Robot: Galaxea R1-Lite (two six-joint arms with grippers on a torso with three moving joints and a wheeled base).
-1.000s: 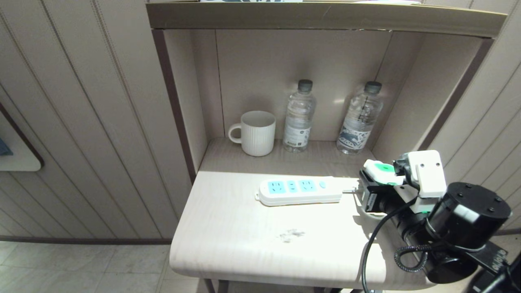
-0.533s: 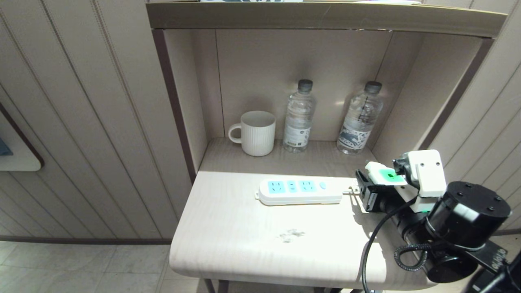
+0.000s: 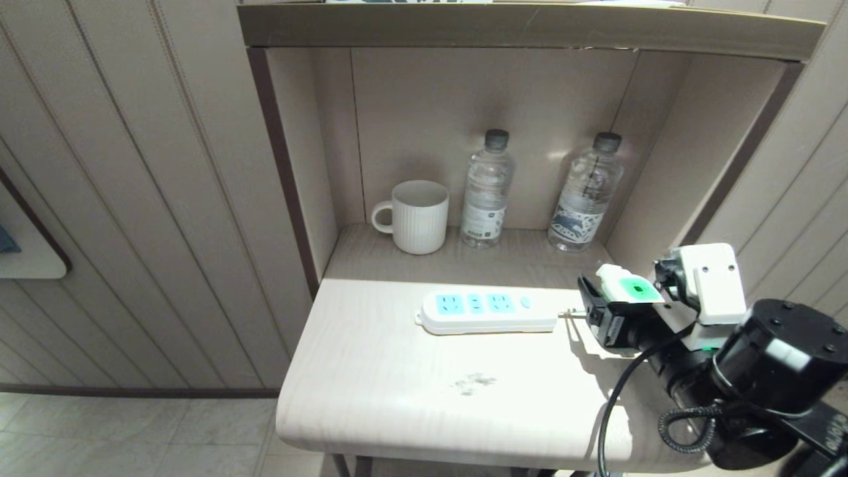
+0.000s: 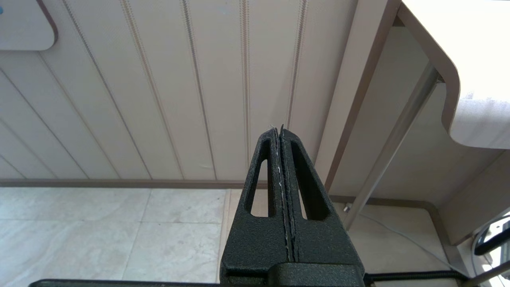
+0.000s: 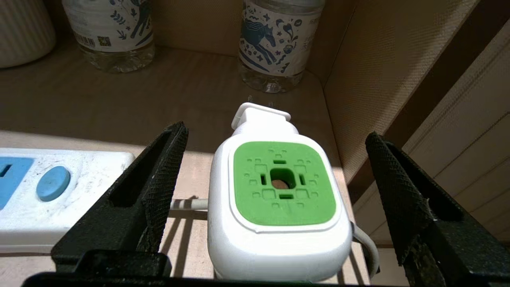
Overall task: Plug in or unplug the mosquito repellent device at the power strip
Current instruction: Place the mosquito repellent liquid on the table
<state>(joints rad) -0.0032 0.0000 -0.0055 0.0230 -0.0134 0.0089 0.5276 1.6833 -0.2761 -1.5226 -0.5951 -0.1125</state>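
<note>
The mosquito repellent device (image 3: 633,288), white with a green top (image 5: 279,191), stands on the table just right of the power strip (image 3: 487,311), apart from it. Its plug prongs point toward the back of the alcove. My right gripper (image 3: 619,291) is open around it, and in the right wrist view the right gripper (image 5: 275,135) has both black fingers (image 5: 159,179) well clear of the device's sides. The power strip's blue button (image 5: 53,182) and all three socket faces are bare. My left gripper (image 4: 279,129) is shut and empty, parked low beside the table.
A white mug (image 3: 419,215) and two clear water bottles (image 3: 487,192) (image 3: 586,195) stand at the back of the alcove. The strip's white cord (image 5: 187,204) runs behind the device. The alcove's side wall (image 3: 662,185) is close on the right. The table (image 3: 397,384) extends forward.
My right gripper's jaws have spread wide and let go of the device, which went from tilted to upright on the table. The right arm has drawn back slightly to the right.
</note>
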